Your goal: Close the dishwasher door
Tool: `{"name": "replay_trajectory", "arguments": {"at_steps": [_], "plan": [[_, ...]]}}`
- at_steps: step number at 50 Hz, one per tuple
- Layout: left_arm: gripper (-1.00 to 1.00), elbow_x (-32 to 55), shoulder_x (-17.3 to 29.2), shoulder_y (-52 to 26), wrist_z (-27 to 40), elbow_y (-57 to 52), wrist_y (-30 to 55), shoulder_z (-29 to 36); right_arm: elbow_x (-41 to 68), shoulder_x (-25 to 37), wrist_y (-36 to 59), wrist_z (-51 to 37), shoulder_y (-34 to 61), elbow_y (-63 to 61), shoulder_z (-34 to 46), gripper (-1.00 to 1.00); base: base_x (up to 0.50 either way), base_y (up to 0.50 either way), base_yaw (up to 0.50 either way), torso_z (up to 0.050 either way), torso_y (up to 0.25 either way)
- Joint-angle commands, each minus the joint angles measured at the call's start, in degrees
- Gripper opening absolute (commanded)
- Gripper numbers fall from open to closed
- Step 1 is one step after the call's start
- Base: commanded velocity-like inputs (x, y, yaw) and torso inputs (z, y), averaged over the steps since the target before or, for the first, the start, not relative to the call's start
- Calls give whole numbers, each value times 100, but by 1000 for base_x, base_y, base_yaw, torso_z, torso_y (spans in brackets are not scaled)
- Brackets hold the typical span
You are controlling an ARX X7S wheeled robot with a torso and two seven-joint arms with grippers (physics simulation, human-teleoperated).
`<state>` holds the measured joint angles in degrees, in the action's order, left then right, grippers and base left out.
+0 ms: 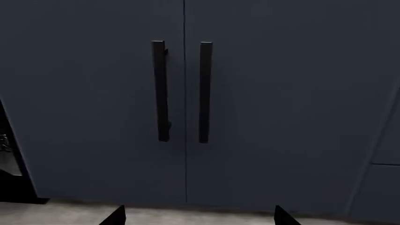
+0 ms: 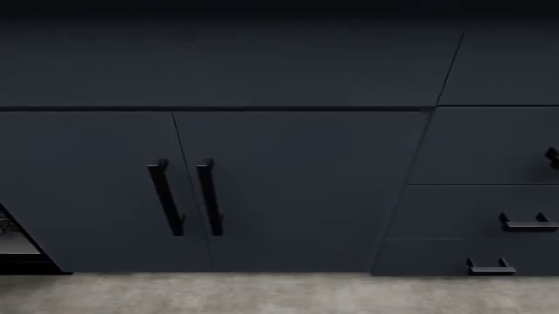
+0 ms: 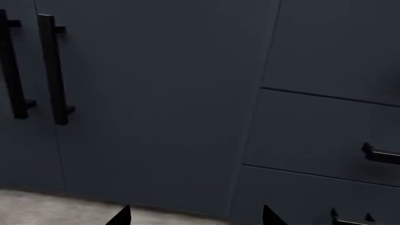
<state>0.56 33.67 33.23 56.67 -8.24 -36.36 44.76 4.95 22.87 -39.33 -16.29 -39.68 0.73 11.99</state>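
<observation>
Navy cabinets (image 2: pixel 297 190) ahead; possibly the dishwasher's inside (image 2: pixel 16 245) at far left. Approach step, calling for a leftward turn. Both grippers (image 1: pixel 197 216) (image 3: pixel 195 214) spread wide, empty.

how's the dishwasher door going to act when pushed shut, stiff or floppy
Only a dark sliver of the dishwasher's inside shows at the head view's left edge. A dishwasher door is usually hard and flat, so it would probably swing as one stiff piece rather than bend. Its weight cannot be judged.
</observation>
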Motion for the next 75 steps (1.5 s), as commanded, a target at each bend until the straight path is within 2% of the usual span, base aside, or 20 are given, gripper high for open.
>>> {"name": "replay_trajectory", "arguments": {"at_steps": [1,75], "plan": [[100,16,-5,-34,5,14,10,25,15,28,-4,-27,21,21,32,100,0,145,0,0,0],[100,27,71,-90,117,-11,-8,128,18,185,-11,-248,31,-23,215,100,0,145,0,0,0]]}}
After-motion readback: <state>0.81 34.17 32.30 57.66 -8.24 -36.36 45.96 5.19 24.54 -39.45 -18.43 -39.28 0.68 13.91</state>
